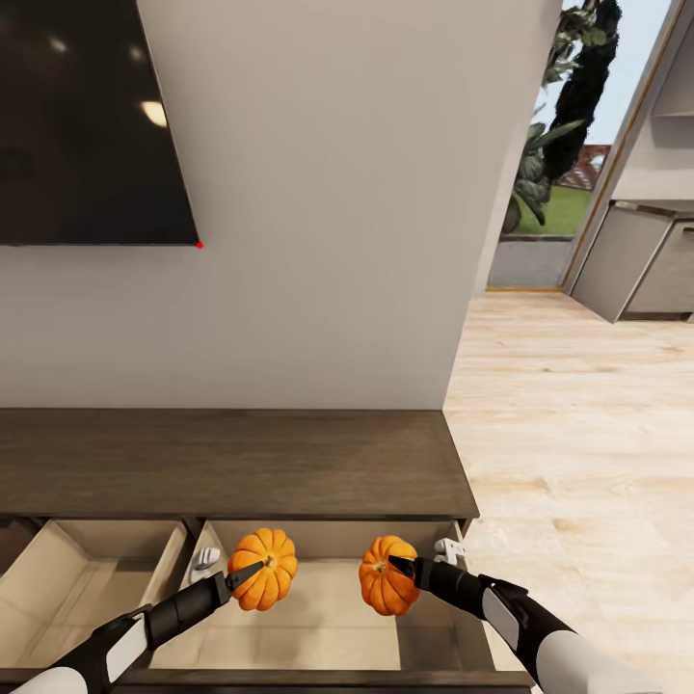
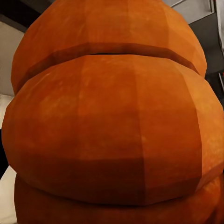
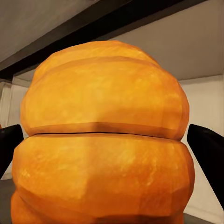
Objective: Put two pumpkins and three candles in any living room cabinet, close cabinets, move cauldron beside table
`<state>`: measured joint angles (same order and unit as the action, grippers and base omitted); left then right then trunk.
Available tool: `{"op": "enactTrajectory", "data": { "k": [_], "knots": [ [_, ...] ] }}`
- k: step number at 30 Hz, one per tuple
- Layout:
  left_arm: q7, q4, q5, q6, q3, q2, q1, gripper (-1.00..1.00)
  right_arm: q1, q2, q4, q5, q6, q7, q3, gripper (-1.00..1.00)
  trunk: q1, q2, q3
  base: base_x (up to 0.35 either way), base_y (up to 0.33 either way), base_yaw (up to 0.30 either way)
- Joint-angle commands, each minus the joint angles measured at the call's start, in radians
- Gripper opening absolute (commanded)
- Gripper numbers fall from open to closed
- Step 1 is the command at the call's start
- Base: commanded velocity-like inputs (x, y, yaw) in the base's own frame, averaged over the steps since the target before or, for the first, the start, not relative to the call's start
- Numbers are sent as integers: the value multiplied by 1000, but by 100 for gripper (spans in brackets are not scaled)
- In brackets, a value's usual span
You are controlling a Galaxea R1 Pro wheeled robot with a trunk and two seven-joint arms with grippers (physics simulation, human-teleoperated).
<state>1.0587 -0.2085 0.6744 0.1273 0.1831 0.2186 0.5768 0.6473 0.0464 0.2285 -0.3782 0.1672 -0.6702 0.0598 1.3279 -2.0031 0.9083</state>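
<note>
Left pumpkin [image 1: 262, 568]: small round orange ribbed squash, held over the open right-hand drawer; in the left wrist view its ribbed skin [image 2: 112, 126] sits right against the lens.
Right pumpkin [image 1: 387, 576]: matching orange ribbed squash beside the first, a clear gap between them; in the right wrist view [image 3: 105, 135] it sits between two dark fingers [image 3: 207, 149].
Cabinet [image 1: 231, 463]: long, low dark-brown wood unit against the pale wall, flat top bare.
Right-hand drawer [image 1: 318, 631]: pulled out, light tan inside, directly below both pumpkins.
Left-hand drawer [image 1: 67, 588]: also pulled out, tan interior.
Screen [image 1: 92, 116]: large black panel on the wall above the cabinet.
Left gripper [image 1: 241, 575]: clenched around the left pumpkin from its side.
Right gripper [image 1: 403, 567]: grasping the right pumpkin, fingers pressed to its flanks.
</note>
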Motion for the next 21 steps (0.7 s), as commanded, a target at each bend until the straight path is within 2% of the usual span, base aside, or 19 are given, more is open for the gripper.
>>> {"op": "enactTrajectory", "data": {
  "k": [1, 15, 21],
  "knots": [
    [0, 0, 0, 0, -1, 0, 0, -100, 0, 0, 0, -1, 0, 1, 0, -100, 0, 0, 0, 0, 0, 0],
    [-2, 0, -1, 0, 0, -1, 0, -100, 0, -4, 0, 2, 0, 4, 2, -100, 0, 0, 0, 0, 0, 0],
    [-2, 0, -1, 0, 1, -1, 0, -100, 0, -3, 0, 1, 1, 3, 2, -100, 0, 0, 9, 0, 0, 0]
  ]
}}
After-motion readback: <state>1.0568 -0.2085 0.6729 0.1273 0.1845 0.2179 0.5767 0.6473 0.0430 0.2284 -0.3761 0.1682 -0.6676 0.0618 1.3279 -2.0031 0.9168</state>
